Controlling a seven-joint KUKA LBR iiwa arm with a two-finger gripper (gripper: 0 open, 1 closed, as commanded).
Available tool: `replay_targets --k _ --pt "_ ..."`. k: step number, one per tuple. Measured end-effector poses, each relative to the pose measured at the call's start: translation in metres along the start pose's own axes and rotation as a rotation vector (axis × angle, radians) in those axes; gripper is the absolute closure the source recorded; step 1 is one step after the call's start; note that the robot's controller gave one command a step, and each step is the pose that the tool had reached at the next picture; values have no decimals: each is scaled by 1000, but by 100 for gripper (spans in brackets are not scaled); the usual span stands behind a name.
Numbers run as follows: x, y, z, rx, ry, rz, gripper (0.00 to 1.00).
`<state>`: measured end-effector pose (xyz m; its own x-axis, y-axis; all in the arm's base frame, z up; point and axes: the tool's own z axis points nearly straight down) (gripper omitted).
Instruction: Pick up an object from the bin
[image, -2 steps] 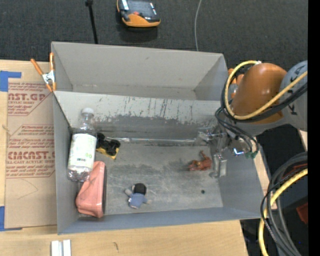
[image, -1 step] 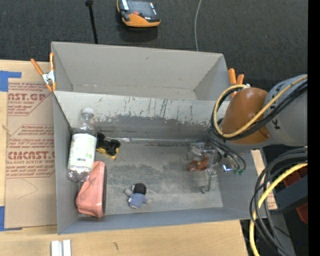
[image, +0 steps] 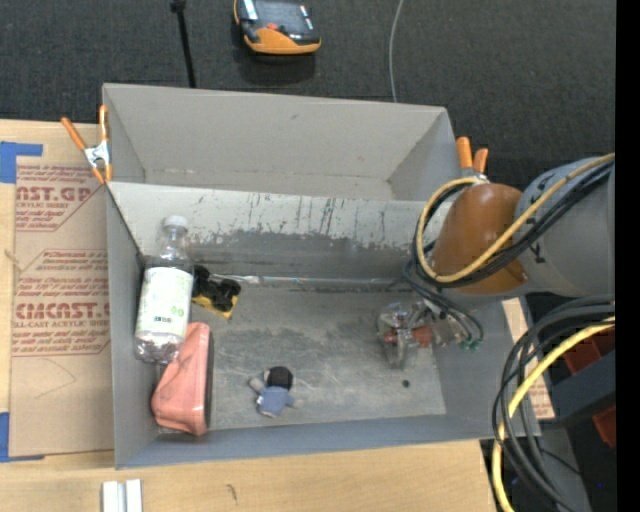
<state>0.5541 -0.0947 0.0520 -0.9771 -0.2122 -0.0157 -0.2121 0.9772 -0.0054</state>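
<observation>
The gripper (image: 404, 340) hangs low on the right side of the bin (image: 300, 150), close to the right wall. I cannot tell if it is open or closed, and I see nothing held in it. Under it the grey floor looks bare but for one tiny dark speck (image: 405, 382) just in front of it.

Behind the gripper are the round orange cover (image: 478, 235) and the looping cables (image: 440, 250) of the arm.

The things to pick all lie far off, to the left. The nearest is a little blue and black thing (image: 273, 390) on the floor near the front wall. Past it, a pink pouch (image: 185, 382) lies along the left wall. A plastic bottle (image: 165, 300) with a white label lies just behind the pouch, and a yellow and black thing (image: 216, 292) sits right beside the bottle.

What could go wrong? If the gripper closes here, I think it will grab only air, since nothing lies below it. It is also so near the right wall that it could bump it — or scrape the floor if it goes lower.

Nothing stands between the gripper and the little blue thing — just open floor. The bottle, pouch and yellow thing are crowded together, so picking one may push the others.
</observation>
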Motion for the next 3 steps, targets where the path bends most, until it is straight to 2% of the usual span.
replay_targets --k 3 --pt "0 1 -9 -2 7 -12 100"
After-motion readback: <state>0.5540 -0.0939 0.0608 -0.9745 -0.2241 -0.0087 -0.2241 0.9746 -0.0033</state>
